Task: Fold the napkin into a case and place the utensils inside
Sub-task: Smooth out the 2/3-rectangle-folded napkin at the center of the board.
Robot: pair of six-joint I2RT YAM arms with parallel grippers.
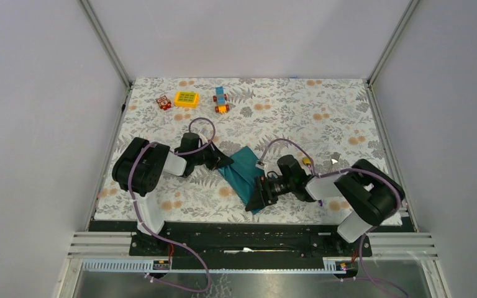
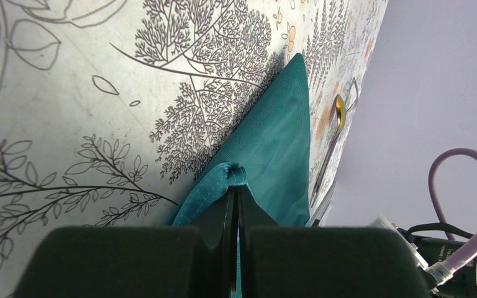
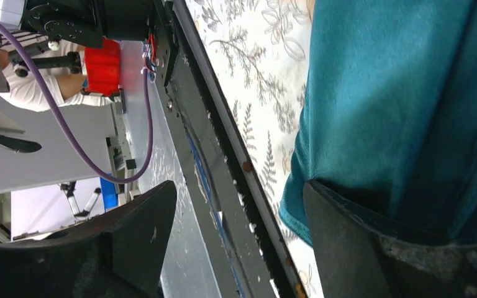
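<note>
The dark teal napkin [image 1: 243,174] lies creased on the patterned table between both arms. My left gripper [image 1: 221,160] is shut on its hemmed edge, and the left wrist view shows the cloth [image 2: 279,139] bunched at the closed tips [image 2: 236,185]. My right gripper [image 1: 256,197] stands open at the napkin's near corner. In the right wrist view one finger [image 3: 360,248] lies against the cloth [image 3: 397,93], and the other finger [image 3: 130,239] hangs over the table's front rail. Nothing sits between the jaws [image 3: 236,208]. A golden-headed utensil [image 2: 340,108] lies beyond the napkin [image 1: 307,161], partly hidden by the right arm.
Colourful toy blocks [image 1: 186,99] and a small toy stack [image 1: 221,100] sit at the far left of the table. The black front rail [image 3: 211,155] runs just beside the right gripper. White walls enclose the table on three sides.
</note>
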